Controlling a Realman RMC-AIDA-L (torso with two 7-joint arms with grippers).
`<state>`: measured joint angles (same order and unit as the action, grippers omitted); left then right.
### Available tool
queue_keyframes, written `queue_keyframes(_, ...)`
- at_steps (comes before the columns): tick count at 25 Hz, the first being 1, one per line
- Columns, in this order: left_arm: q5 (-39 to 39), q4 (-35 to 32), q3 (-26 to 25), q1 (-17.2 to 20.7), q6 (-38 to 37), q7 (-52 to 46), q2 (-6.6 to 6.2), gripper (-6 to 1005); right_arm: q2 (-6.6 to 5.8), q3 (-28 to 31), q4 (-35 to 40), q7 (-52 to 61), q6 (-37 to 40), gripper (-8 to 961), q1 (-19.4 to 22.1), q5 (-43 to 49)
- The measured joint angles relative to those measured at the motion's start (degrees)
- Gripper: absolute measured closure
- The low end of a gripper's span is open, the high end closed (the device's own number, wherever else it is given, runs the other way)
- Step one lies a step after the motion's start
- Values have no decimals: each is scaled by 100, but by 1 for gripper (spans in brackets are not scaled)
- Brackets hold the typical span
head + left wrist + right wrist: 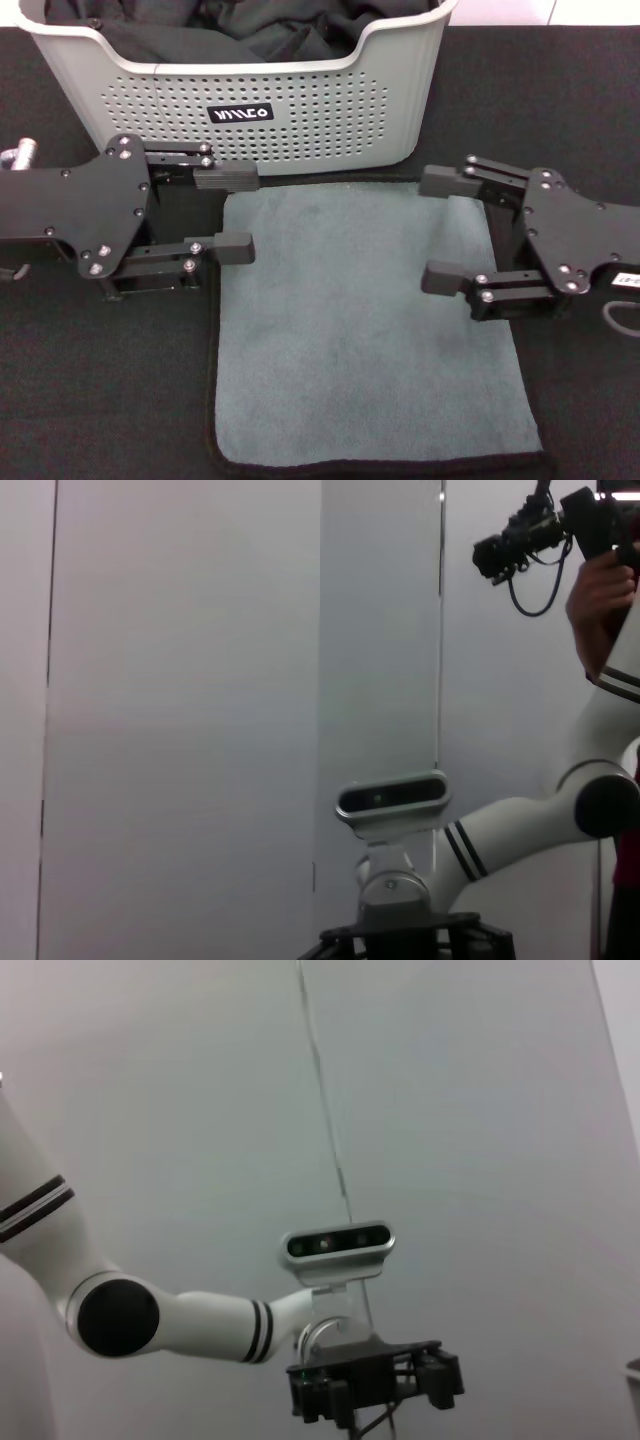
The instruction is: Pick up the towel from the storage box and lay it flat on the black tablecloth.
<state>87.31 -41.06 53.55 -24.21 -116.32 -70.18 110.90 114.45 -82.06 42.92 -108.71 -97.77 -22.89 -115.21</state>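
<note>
The grey-teal towel [365, 320] with a black stitched border lies spread flat on the black tablecloth [90, 380], just in front of the light grey storage box [300, 105]. My left gripper [232, 213] is open and empty, over the towel's far left corner. My right gripper [440, 228] is open and empty, over the towel's far right edge. Both hold nothing. The wrist views show the wall, the robot's arms and, in the left one, part of a person, not the towel.
The box holds plain black garments [270, 30] and stands at the back of the table. The tablecloth reaches to both sides of the towel. The towel's near edge lies close to the bottom of the head view.
</note>
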Motion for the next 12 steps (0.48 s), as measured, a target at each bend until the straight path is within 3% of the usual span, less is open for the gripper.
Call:
queue_keyframes(7, 14, 26, -125, 47, -1, 53, -14, 454, 14, -43, -159, 16, 38, 68, -105, 25)
queue_keyframes(12, 113, 96, 140, 25, -7, -21, -132, 454, 36, -43, -302, 24, 45, 67, -163, 23)
